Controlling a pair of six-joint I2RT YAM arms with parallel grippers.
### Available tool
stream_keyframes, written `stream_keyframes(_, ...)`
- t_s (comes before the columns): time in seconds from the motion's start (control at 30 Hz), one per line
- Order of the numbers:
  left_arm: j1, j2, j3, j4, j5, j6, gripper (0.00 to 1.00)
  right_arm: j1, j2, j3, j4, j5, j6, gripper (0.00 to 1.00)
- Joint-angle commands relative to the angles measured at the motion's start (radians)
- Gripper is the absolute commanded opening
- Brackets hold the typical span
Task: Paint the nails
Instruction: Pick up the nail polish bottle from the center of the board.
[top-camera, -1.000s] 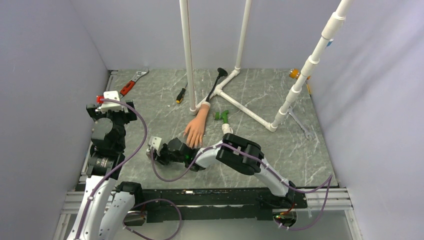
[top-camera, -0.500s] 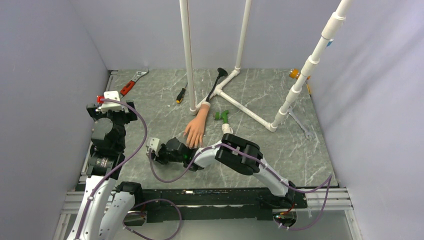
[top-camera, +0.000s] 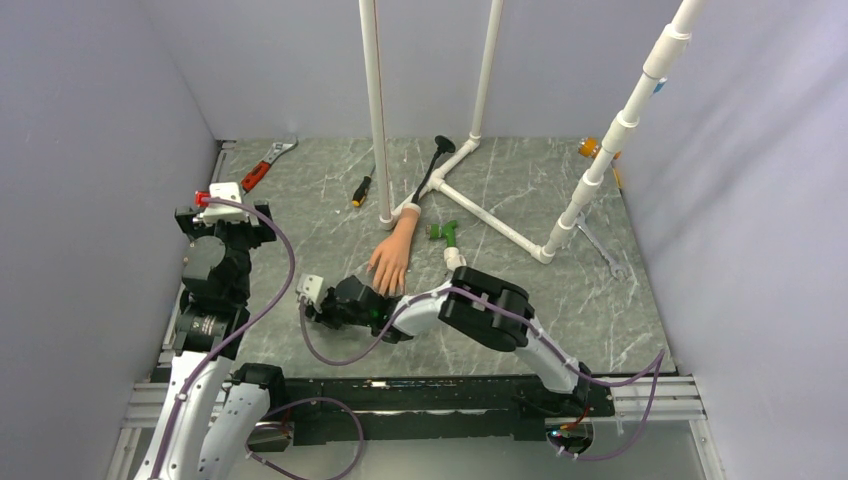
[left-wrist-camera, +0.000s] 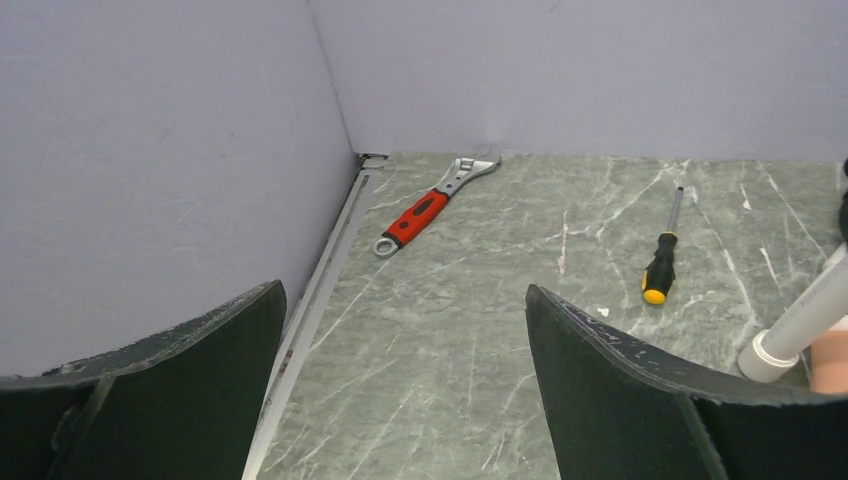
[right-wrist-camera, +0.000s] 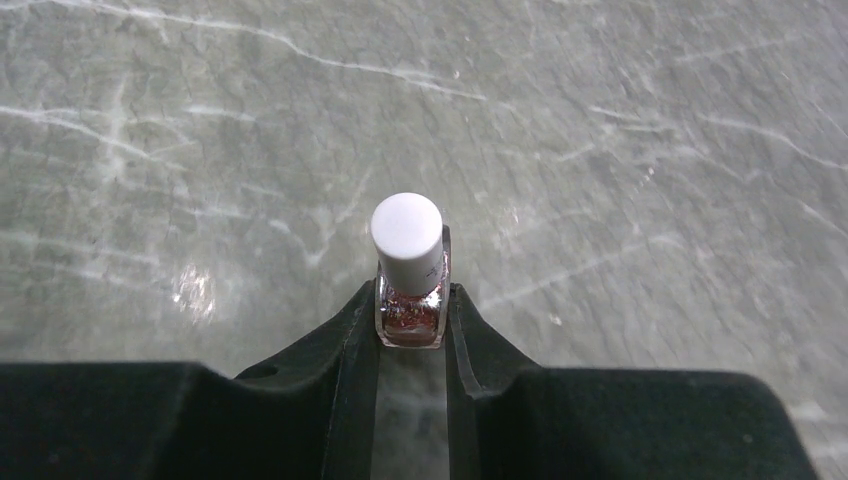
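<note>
A peach rubber hand (top-camera: 393, 256) with a white cuff lies on the table's middle, fingers toward the near edge. Its nails (top-camera: 385, 287) are too small to make out in the top view. My right gripper (right-wrist-camera: 411, 300) is shut on a small glass nail polish bottle (right-wrist-camera: 410, 318) holding reddish glittery polish, its white cap (right-wrist-camera: 407, 237) upright. The right wrist sits just left of the hand's fingertips. My left gripper (left-wrist-camera: 402, 290) hangs open over the table's left side, nothing between its fingers.
A red-handled wrench (left-wrist-camera: 425, 208) and a yellow-and-black screwdriver (left-wrist-camera: 660, 268) lie at the back left. A white pipe frame (top-camera: 378, 120) rises behind the hand. A green object (top-camera: 445, 233), a black tool (top-camera: 433, 167) and a grey spanner (top-camera: 600, 250) lie nearby.
The right arm's elbow has shifted slightly to the right while its wrist stays by the hand's fingertips. The left arm has not moved.
</note>
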Motion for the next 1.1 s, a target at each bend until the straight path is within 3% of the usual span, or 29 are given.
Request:
stream_keyframes(0.0, 0.009, -0.024, 0.028, 0.023, 0.08, 0.001, 0.93, 0.003, -0.192, -0.052, -0.053, 0.063, 0.045, 0.0)
stream_keyframes(0.4, -0.005, -0.026, 0.006, 0.043, 0.39, 0.007, 0.98, 0.003, -0.754, -0.267, -0.527, 0.019, 0.096, 0.0)
stream_keyframes(0.6, -0.13, -0.004, 0.023, 0.003, 0.494, 0.066, 0.99, 0.002, -1.056, -0.396, -0.658, -0.025, 0.142, 0.0)
stream_keyframes(0.73, -0.161, 0.033, 0.055, -0.049, 0.681, 0.067, 0.99, 0.002, -1.206, -0.451, -0.689, 0.003, 0.232, 0.0)
stream_keyframes(0.93, -0.161, 0.069, 0.178, -0.257, 1.048, 0.019, 0.98, -0.004, -1.36, -0.454, -0.846, 0.042, 0.299, 0.0)
stream_keyframes(1.07, -0.161, 0.014, 0.176, -0.286, 1.191, -0.057, 0.98, -0.091, -1.361, -0.355, -0.988, -0.07, 0.282, 0.0)
